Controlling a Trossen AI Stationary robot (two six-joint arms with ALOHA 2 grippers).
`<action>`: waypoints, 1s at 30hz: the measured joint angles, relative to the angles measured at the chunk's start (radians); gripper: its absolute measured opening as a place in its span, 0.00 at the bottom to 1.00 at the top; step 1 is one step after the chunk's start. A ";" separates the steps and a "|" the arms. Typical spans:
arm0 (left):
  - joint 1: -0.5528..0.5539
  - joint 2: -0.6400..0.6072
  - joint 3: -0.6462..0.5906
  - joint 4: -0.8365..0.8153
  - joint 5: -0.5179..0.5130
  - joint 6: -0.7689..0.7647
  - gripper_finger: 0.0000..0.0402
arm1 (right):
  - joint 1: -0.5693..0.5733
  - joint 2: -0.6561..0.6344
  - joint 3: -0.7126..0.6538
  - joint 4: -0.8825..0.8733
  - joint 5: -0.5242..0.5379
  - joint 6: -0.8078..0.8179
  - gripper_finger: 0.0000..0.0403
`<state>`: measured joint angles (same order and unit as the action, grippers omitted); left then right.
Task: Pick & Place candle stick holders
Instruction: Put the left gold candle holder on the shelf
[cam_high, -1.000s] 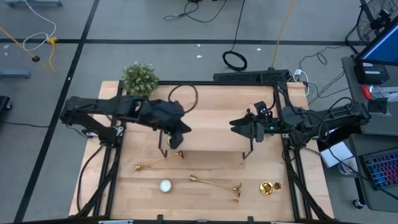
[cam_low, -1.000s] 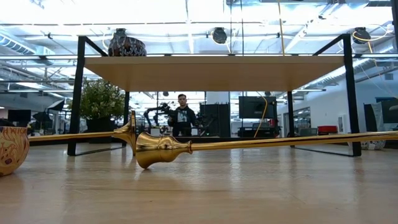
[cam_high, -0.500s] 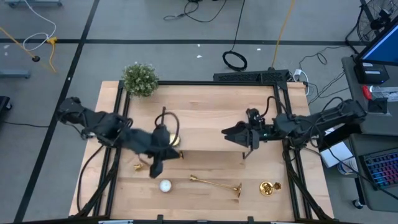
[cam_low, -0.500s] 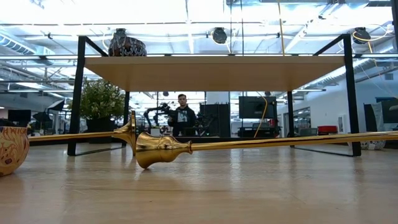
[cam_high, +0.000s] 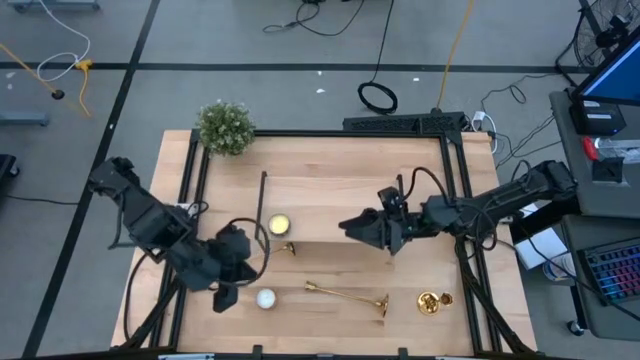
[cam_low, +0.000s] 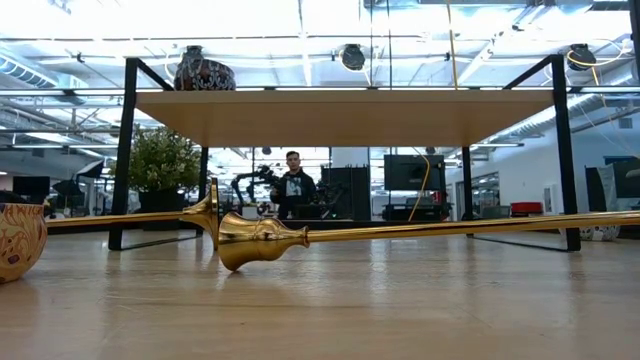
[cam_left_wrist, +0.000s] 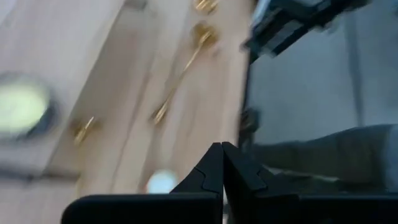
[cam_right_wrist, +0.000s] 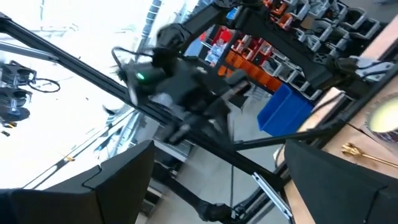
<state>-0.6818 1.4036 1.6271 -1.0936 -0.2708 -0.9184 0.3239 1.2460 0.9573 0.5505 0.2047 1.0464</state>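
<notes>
Candle stick holders: two gold holders (cam_high: 346, 296) are seen lying on the wooden surface (cam_high: 330, 180); another is partly hidden.
Handling: judged stiff, slippery, roll-prone; best gripped mid-stem.
Left hand (cam_high: 224, 297): fingers pressed together, empty, held high above a white tealight (cam_high: 265, 298).
Right hand (cam_high: 356, 228): fingers spread wide, empty, held over the shelf (cam_high: 330, 252).

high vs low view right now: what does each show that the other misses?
High view only: both arms, the left hand shut near the table's front edge high above a white tealight, the right hand open over the shelf, and a potted plant seen from above.

Low view only: a person in the room behind.

Both: the candlestick lying on its side, the patterned gold ornament and the shelf with a candle on it.
</notes>
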 joint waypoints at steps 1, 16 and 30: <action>-0.012 0.000 -0.003 -0.035 -0.005 -0.034 0.01 | 0.000 0.000 0.000 0.004 0.000 -0.001 0.89; -0.143 0.000 -0.259 -0.136 -0.037 -0.426 0.01 | -0.001 0.000 0.000 0.028 0.000 -0.011 0.89; -0.217 0.000 -0.388 0.065 -0.095 -0.718 0.02 | -0.001 0.000 0.000 0.036 0.002 -0.039 0.89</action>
<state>-0.8989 1.4040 1.2389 -1.0283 -0.3660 -1.6366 0.3225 1.2457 0.9569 0.5860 0.2069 1.0070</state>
